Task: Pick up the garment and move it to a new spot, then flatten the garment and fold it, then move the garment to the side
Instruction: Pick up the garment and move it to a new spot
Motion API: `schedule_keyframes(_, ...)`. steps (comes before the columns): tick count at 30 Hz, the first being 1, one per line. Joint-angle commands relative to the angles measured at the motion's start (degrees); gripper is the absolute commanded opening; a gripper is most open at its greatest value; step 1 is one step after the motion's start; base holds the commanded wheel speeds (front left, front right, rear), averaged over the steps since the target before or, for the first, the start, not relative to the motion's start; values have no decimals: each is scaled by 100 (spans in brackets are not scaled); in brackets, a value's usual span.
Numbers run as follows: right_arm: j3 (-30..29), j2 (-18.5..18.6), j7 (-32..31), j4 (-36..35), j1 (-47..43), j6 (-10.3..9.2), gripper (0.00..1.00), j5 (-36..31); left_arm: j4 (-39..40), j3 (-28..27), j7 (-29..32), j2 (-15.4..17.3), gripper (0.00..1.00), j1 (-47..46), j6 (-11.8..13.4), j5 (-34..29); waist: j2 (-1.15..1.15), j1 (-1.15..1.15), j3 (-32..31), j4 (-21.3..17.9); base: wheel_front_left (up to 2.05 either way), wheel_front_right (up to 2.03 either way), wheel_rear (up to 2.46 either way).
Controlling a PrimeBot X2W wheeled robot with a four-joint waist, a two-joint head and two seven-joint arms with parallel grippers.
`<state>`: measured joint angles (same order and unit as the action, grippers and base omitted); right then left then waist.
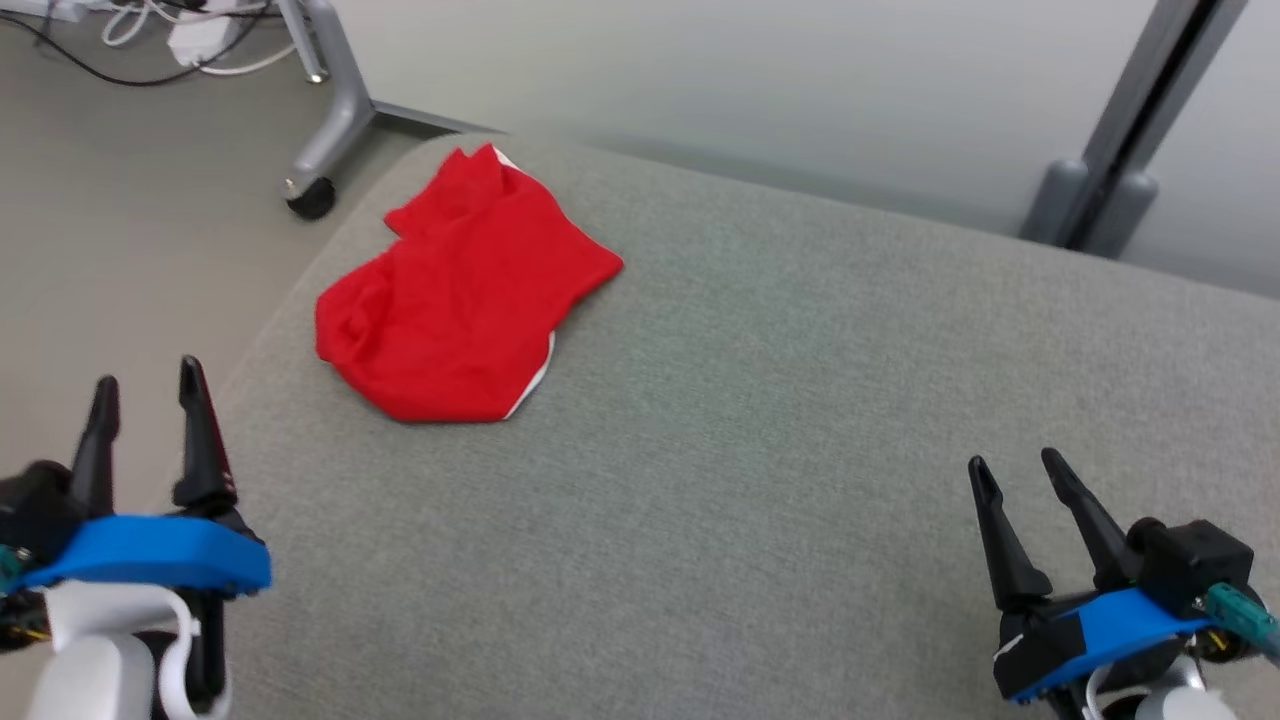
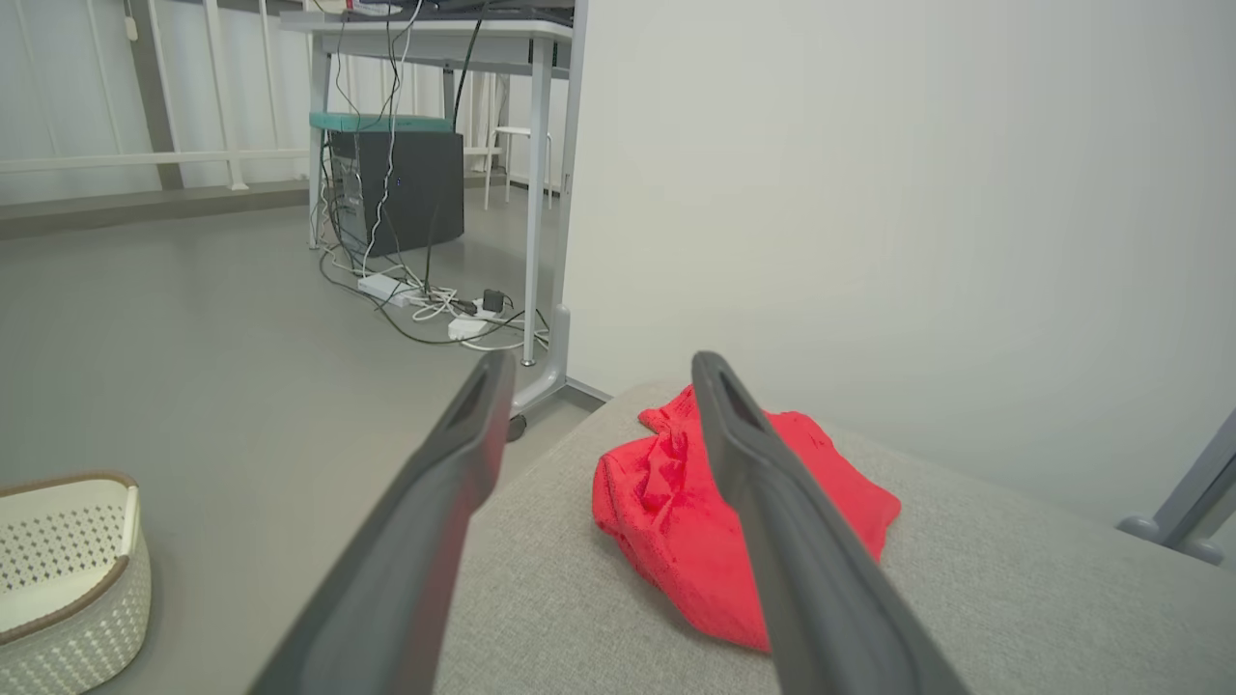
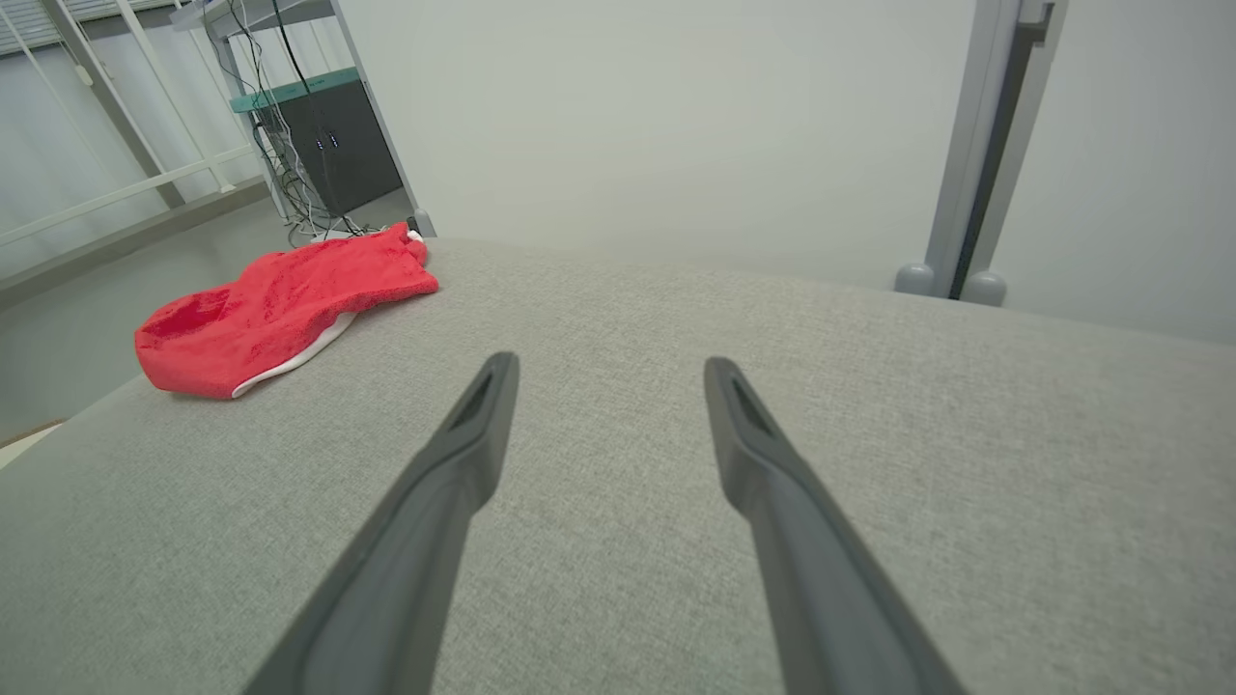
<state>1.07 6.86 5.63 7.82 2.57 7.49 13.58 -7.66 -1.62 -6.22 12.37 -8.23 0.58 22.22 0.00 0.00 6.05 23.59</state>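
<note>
Your red garment lies crumpled near the far left corner of the grey upholstered surface, with white trim showing at its edge. Your left gripper hangs at the near left edge, fingers apart, holding nothing. Your right gripper is over the near right, fingers apart, empty, well apart from the garment. A white perforated basket stands on the floor to the left.

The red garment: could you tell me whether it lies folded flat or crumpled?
Crumpled: the red garment lies bunched in a heap, with wrinkles and uneven, overlapping edges.
</note>
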Motion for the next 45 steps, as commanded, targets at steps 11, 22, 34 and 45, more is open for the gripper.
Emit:
schedule_keyframes(11, 351, 289, -62, -664, 837, 1, 100, -229, -946, -752, 2265, 1024, 100, -1568, 362, 782, 0, 0, 1333, -1122, 0, 0, 0)
schedule_keyframes(22, 461, 435, 250, -1124, 1279, 1, 100, -416, -1956, -1197, 3447, 1233, 100, -1630, 846, 1346, 0, 0, 2252, -2028, 0, 0, 0)
schedule_keyframes(34, 309, 203, 463, -561, 1092, 1, 100, -314, -1447, -1129, 3454, 1418, 0, -1742, 687, 1338, 0, 0, 1588, -2053, 0, 0, 0)
schedule_keyframes(45, 255, 59, 616, -33, 825, 1, 100, -183, -78, -419, 3763, 1810, 0, -2695, 83, 1134, 0, 0, 359, -2049, 0, 0, 0)
